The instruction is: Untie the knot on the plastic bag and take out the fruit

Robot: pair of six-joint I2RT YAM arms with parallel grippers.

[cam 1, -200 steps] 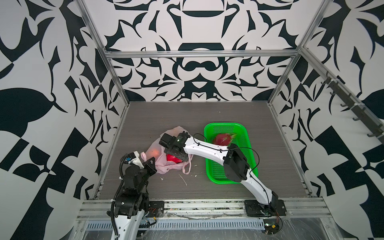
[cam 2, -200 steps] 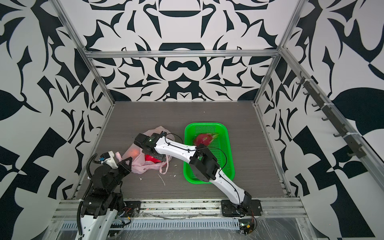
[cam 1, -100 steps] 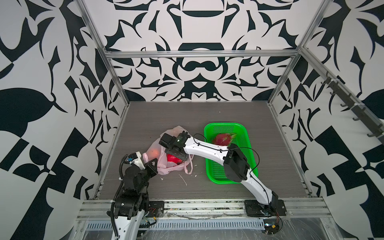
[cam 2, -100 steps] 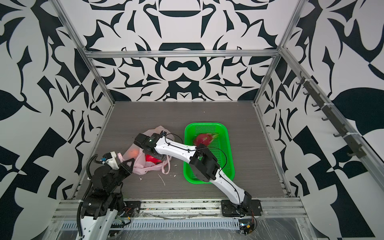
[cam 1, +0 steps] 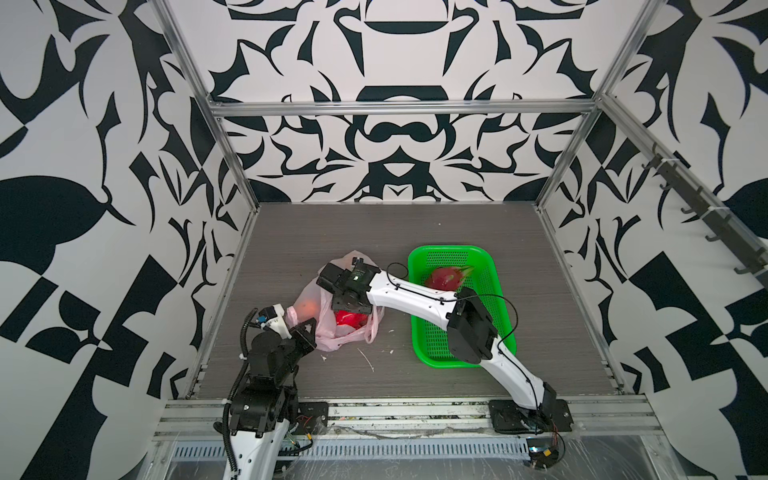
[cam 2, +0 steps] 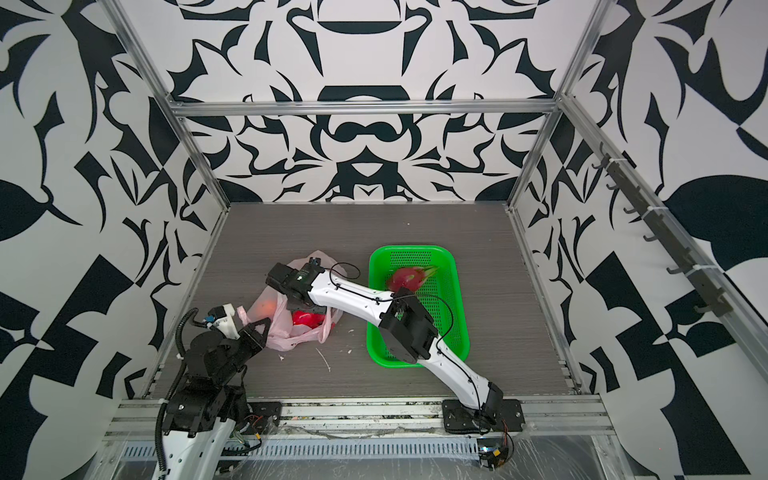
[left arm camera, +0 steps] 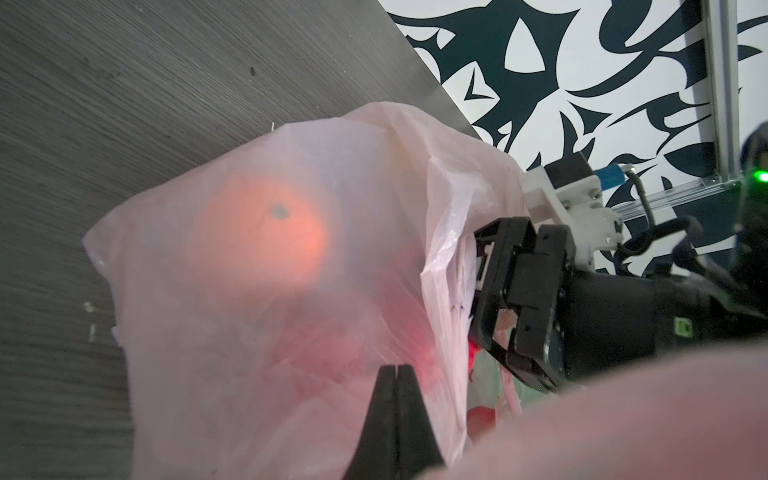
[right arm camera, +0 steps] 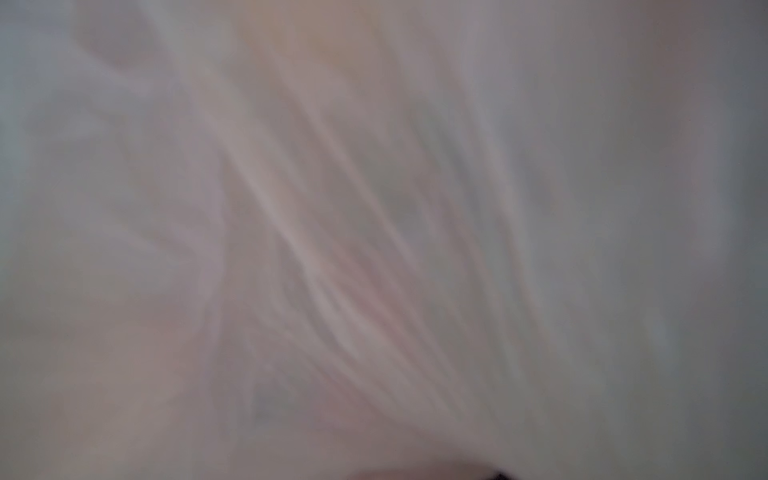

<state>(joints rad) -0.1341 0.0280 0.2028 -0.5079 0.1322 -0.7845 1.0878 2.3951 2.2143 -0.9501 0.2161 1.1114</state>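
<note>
The pink plastic bag [cam 1: 332, 332] [cam 2: 286, 332] lies left of centre on the grey table, its mouth open and a loop handle [cam 1: 371, 328] hanging loose. No knot shows. My left gripper [cam 1: 312, 325] [left arm camera: 397, 368] is shut on the bag's near-left film. My right gripper [cam 1: 349, 305] [left arm camera: 478, 291] reaches into the bag's mouth, jaws apart, just above a red fruit [cam 1: 347, 319] [cam 2: 305, 319]. An orange [cam 1: 309, 308] [left arm camera: 266, 237] glows through the plastic. The right wrist view shows only blurred bag film.
A green perforated basket [cam 1: 419, 332] [cam 2: 376, 345] stands right of the bag and holds one magenta dragon fruit [cam 1: 446, 277] [cam 2: 409, 277]. My right arm crosses over the basket's middle and near-right corner. White scraps [cam 1: 368, 358] lie in front of the bag. Patterned walls enclose the table.
My left gripper has shifted slightly rightward along the bag's near edge, staying shut. My right gripper has stayed in the bag's mouth.
</note>
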